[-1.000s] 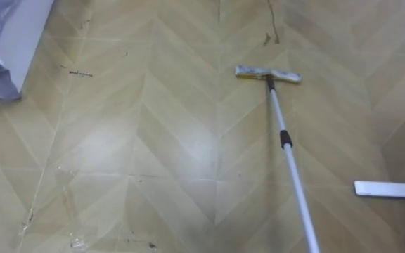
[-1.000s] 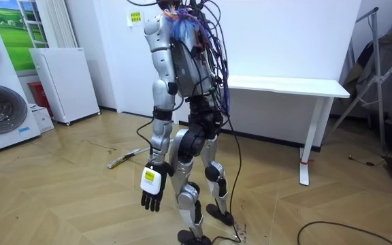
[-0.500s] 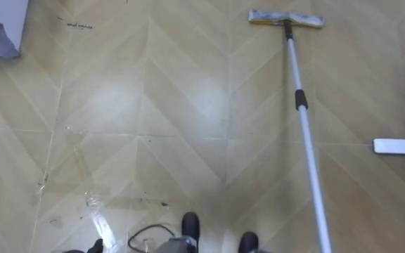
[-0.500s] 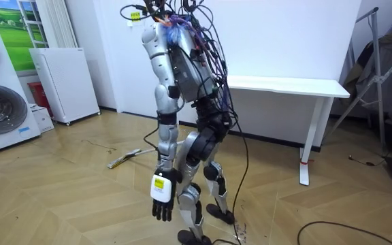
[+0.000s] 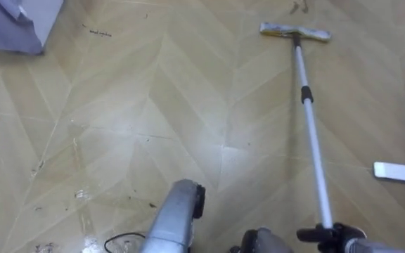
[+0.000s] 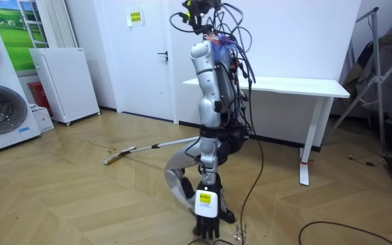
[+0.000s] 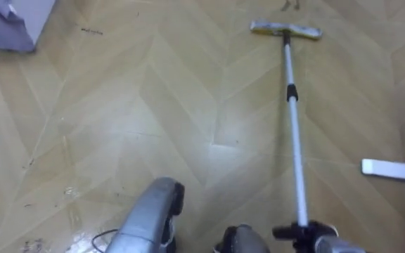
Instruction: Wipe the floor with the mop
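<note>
Flat mop [image 5: 309, 119] at full reach on the pale herringbone wood floor [image 5: 153, 105]. Its narrow rectangular head [image 5: 295, 31], yellowish-grey, lies flat on the boards at the far end, set crosswise to the pole [image 5: 317, 169]. The slim silver-white pole joins the head at its middle and carries a black collar [image 5: 306, 93] about a third of the way back. It runs toward the bottom edge of the eye views, where the dark fingers of the right hand [image 5: 331, 235] wrap round it. In the room view the pole slopes low, with the head down on the floor toward the room view's left.
</note>
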`<state>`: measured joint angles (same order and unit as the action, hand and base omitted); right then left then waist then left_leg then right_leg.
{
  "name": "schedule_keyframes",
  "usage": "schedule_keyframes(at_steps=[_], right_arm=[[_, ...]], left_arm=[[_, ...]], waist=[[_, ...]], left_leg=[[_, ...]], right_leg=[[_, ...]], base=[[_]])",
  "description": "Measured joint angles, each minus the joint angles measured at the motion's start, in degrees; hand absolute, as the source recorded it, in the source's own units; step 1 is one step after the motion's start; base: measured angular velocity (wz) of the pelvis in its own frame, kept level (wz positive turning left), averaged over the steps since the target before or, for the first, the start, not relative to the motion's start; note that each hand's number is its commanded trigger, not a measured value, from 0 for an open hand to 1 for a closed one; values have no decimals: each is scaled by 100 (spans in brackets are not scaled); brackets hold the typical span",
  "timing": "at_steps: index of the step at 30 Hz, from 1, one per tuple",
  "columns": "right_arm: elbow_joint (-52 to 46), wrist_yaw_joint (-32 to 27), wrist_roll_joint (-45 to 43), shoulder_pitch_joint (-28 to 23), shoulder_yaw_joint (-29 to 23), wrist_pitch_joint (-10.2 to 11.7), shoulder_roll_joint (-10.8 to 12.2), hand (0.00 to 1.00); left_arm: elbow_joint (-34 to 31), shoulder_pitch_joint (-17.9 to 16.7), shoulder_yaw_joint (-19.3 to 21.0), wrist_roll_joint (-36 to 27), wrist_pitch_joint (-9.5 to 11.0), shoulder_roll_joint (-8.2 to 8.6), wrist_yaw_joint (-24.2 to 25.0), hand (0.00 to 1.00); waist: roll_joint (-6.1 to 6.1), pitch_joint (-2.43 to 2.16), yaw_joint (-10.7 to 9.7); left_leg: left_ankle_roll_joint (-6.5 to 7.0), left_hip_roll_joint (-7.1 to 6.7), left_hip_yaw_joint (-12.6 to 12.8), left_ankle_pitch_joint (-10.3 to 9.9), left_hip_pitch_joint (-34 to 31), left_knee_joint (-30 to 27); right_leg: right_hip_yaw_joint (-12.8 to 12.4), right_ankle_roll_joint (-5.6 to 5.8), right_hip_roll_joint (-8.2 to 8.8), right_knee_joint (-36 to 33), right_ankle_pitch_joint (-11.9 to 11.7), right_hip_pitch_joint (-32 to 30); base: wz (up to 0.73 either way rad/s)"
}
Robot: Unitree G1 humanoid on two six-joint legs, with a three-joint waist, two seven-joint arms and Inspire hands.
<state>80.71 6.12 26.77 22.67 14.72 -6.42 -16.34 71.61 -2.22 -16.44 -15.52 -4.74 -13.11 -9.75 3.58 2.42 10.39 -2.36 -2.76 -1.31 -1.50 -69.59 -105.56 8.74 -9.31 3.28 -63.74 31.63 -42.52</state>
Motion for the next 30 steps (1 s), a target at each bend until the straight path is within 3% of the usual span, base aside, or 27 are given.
schedule_keyframes(at_steps=[1, 2, 3, 4, 5, 6, 7, 8, 9, 10, 11, 13, 16, 18, 20, 21, 22, 23, 24, 26, 27, 28, 29, 30], right_arm=[[10, 78, 71, 142, -33, -54, -29, 100], [38, 109, 125, 182, -18, -103, -56, 100], [75, 175, 195, 169, 7, -133, -127, 100], [52, 250, 215, 41, 74, -128, -210, 100], [53, 285, 223, -78, 134, -120, -253, 100], [81, 366, 252, -352, 215, -78, -343, 100], [124, 449, 276, -717, 263, -52, -425, 100], [157, 468, 309, -888, 269, -54, -455, 100], [323, 525, 297, -1175, 257, -62, -504, 100], [550, 579, 178, -1404, 250, -80, -594, 100], [626, 550, 127, -1547, 250, -110, -589, 100], [601, 458, 45, -2061, 256, -173, -509, 100], [557, 303, 58, -2230, 196, -173, -197, 100], [556, 208, 111, -2243, 147, -181, -64, 100], [556, 67, 109, -2233, 138, -181, 53, 100], [555, 33, 62, -2213, 147, -186, 77, 100], [538, 20, -79, -2097, 132, -276, 76, 100], [538, 20, -172, -1995, 120, -347, 71, 100], [551, 15, -339, -1810, 106, -491, 34, 100], [576, -28, -573, -1466, 4, -674, -123, 100], [588, -50, -675, -1225, -59, -722, -243, 100], [570, -55, -695, -981, -67, -721, -380, 100], [557, -49, -711, -841, -67, -714, -434, 100], [557, -11, -717, -530, -49, -718, -519, 100]], left_arm=[[-37, 15, 27, 134, -6, -1, 142, 0], [-69, 15, 60, 193, -15, -1, 209, 0], [-135, 17, 78, 322, -25, -10, 354, 0], [-165, 22, 97, 515, -36, -10, 479, 0], [-169, 39, 102, 573, -50, -10, 542, 0], [-162, 27, 103, 680, -136, -6, 648, 0], [-88, 39, 113, 736, -256, -13, 699, 0], [-67, 62, 157, 763, -308, -13, 709, 0], [-71, 130, 317, 871, -399, 11, 716, 0], [3, 213, 512, 894, -442, 97, 706, 0], [26, 286, 523, 896, -456, 137, 691, 0], [-22, 367, 608, 896, -428, 208, 607, 0], [-159, 451, 619, 890, -317, 285, 475, 0], [-185, 450, 615, 890, -206, 351, 439, 0], [-173, 342, 623, 892, -215, 376, 421, 0], [-172, 218, 637, 894, -230, 375, 416, 0], [-152, 112, 722, 896, -263, 365, 396, 0], [-130, 72, 775, 898, -292, 347, 371, 0], [-103, 20, 869, 892, -411, 320, 332, 0], [-127, 27, 882, 888, -493, 304, 295, 0], [-187, 38, 904, 859, -465, 281, 288, 0], [-227, 46, 895, 831, -437, 255, 265, 0], [-260, 53, 885, 831, -446, 224, 259, 0], [-324, 66, 846, 725, -459, 120, 248, 0]], waist=[[48, 25, 12], [60, 33, 22], [59, 27, 33], [13, -6, 34], [-41, -33, 29], [-196, -98, -7], [-300, -174, -50], [-322, -192, -76], [-341, -227, -220], [-468, -237, -386], [-526, -242, -448], [-706, -279, -568], [-923, -216, -919], [-982, -188, -888], [-957, -169, -806], [-945, -166, -707], [-888, -145, -641], [-836, -116, -624], [-783, -88, -633], [-785, -97, -638], [-729, -83, -571], [-675, -109, -528], [-630, -108, -508], [-470, -93, -389]], left_leg=[[46, 31, 111, -209, -55, 45], [57, 47, 171, -284, -38, 258], [117, 115, 343, -417, 137, 1131], [166, 118, 458, -536, 496, 2489], [191, 109, 451, -600, 739, 3217], [279, 98, 438, -717, 1281, 4502], [433, 86, 472, -963, 1733, 5423], [586, 82, 597, -1178, 1879, 5639], [807, -36, 709, -1309, 1972, 5802], [961, -176, 738, -1450, 1984, 5719], [1026, -238, 755, -1541, 1978, 5637], [1173, -328, 730, -1955, 2037, 5330], [1250, -427, 594, -2186, 2091, 5263], [1263, -430, 571, -2216, 2154, 5284], [1236, -478, 397, -2230, 2320, 5346], [1118, -538, 120, -2299, 2499, 5482], [1053, -594, -92, -2335, 2684, 5588], [1011, -617, -167, -2357, 2772, 5589], [890, -627, -262, -2420, 2840, 5395], [729, -578, -311, -2488, 2833, 4932], [683, -509, -274, -2496, 2799, 4615], [608, -443, -229, -2480, 2726, 4320], [513, -386, -170, -2425, 2670, 4130], [169, -206, 20, -2154, 2429, 3560]], right_leg=[[-57, 30, -2, -6, 45, -2], [-92, 79, -2, 2, 68, -3], [-135, 226, -5, 70, 104, 13], [-133, 320, -4, 233, 101, 66], [-128, 350, -31, 337, 85, 115], [-42, 420, -49, 575, 85, 308], [-9, 494, -42, 788, 116, 509], [-6, 535, -4, 880, 80, 600], [-89, 548, 119, 881, 55, 679], [-249, 699, 233, 314, -126, 451], [-349, 754, 284, -112, -354, 247], [-725, 978, 202, -1407, -1434, -459], [-968, 1104, 67, -1766, -1416, -1057], [-1054, 1123, 40, -1356, -1272, -1296], [-1085, 1123, 60, -515, -1160, -1333], [-990, 1102, 64, 274, -1131, -1277], [-873, 1031, 56, 1047, -1190, -1115], [-837, 982, 51, 1353, -1243, -1020], [-737, 939, 53, 1480, -1343, -827], [-339, 813, 278, 1317, -1251, -620], [-171, 741, 333, 1137, -1079, -548], [-67, 691, 360, 977, -896, -503], [-36, 677, 349, 901, -808, -496], [-60, 648, 271, 720, -618, -498]], base=[[6], [10], [20], [20], [17], [20], [25], [44], [66], [75], [58], [10], [7], [-27], [-65], [-77], [-78], [-63], [-22], [12], [34], [39], [35], [4]])
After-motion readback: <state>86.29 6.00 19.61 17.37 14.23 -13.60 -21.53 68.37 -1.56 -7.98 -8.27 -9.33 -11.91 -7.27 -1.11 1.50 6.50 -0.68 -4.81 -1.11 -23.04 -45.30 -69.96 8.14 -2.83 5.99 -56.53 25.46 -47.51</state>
